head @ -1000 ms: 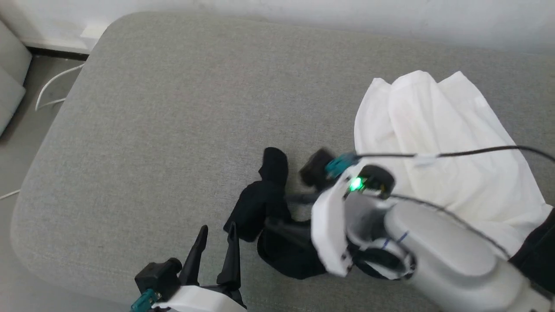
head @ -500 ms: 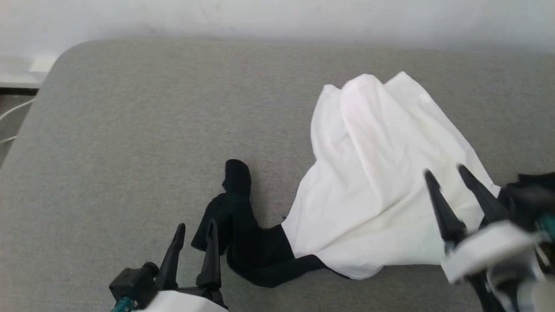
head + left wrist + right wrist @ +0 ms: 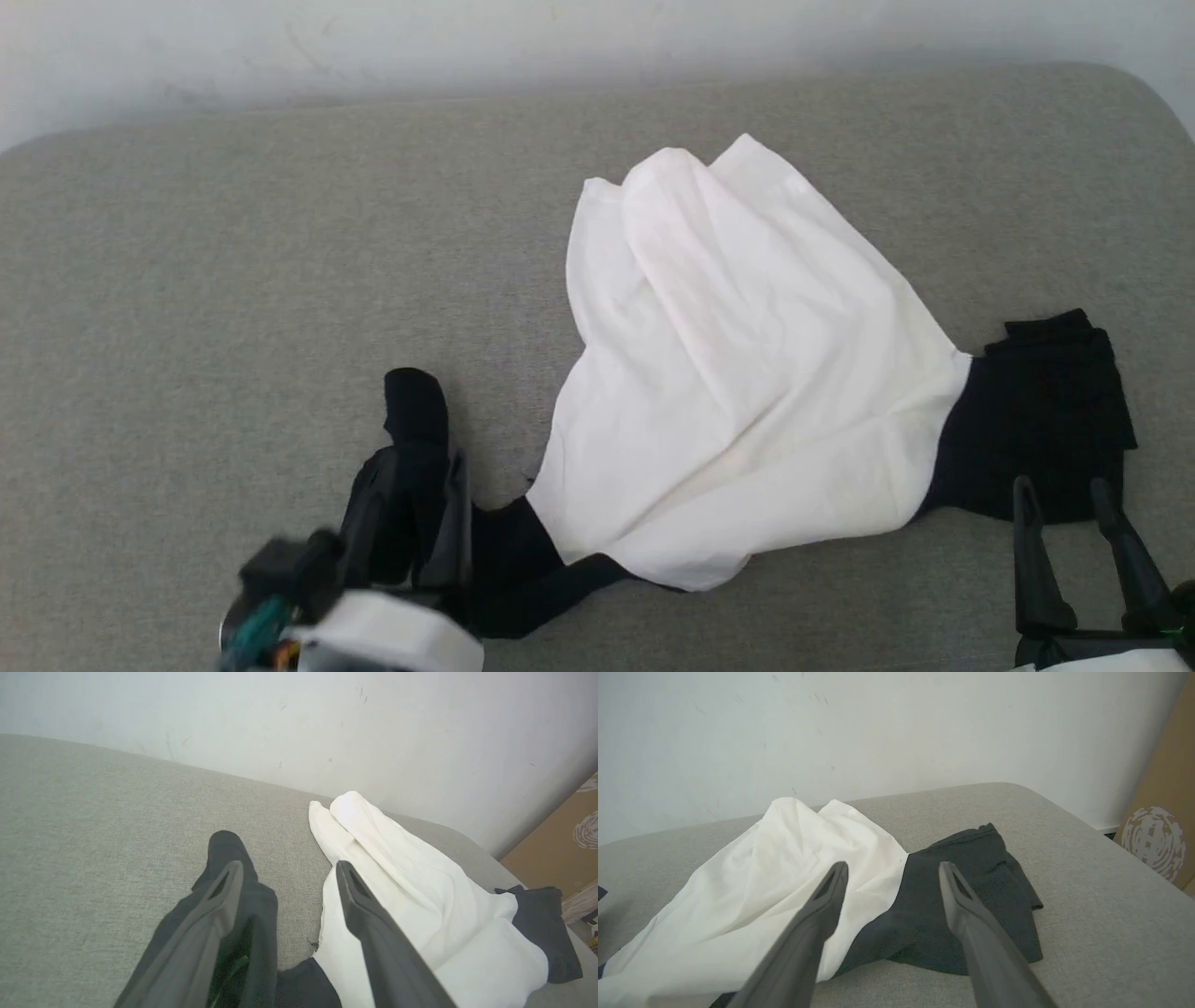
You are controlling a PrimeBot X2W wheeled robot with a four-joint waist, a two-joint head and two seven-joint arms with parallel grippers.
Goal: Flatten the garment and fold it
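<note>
From the head view, the garment [image 3: 747, 392] lies crumpled on the grey cushion [image 3: 233, 280]. Its white body is spread between the two end effectors. The left end effector [image 3: 415, 476] is released, fingers spread, and one black sleeve [image 3: 415, 411] lies bunched under and just ahead of them. We cannot tell whether they touch it. The right end effector [image 3: 1062, 485] is also released and grasps nothing. The other black sleeve [image 3: 1036, 420] lies just beyond its tips.

In the left wrist view, the left end effector [image 3: 288, 864] stands wide apart. The black sleeve [image 3: 224, 847] passes under its left finger, the white body [image 3: 411, 882] lies behind its right finger, and bare cushion [image 3: 93, 835] shows in the gap. A pale wall [image 3: 280, 718] rises beyond.

In the right wrist view, the right end effector [image 3: 893, 864] is open above the seam where the white body [image 3: 775, 877] meets the black sleeve [image 3: 971, 891]. A cardboard box [image 3: 1157, 835] stands far to its right.
</note>
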